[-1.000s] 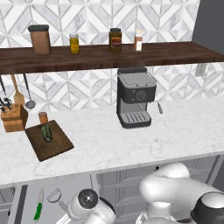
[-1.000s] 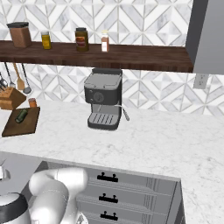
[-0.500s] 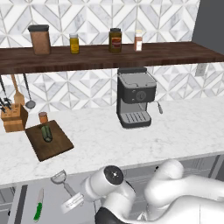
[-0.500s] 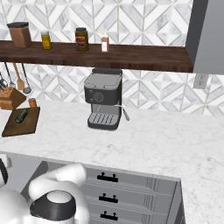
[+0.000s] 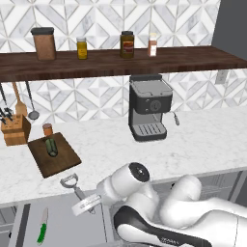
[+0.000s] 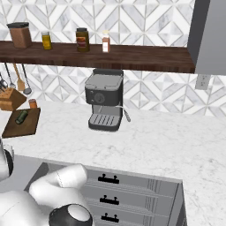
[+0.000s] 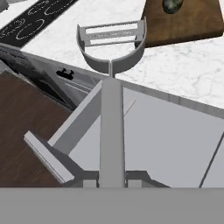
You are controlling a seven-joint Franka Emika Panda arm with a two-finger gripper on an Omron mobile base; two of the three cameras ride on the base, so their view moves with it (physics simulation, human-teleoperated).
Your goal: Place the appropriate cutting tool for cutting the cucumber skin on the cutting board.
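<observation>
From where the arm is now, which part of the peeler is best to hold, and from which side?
Hold the peeler by its slim straight handle, from above with a finger on either side, as the gripper already does. The wide Y-head then stays free, pointing towards the cutting board.

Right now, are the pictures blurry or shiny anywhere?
Left base view: soft and a little blurry, the peeler just a small grey shape near the cutting board. Right base view: equally soft, no glare. Hand view: the peeler is big and clear, lit evenly, with hardly any shadow.
</observation>
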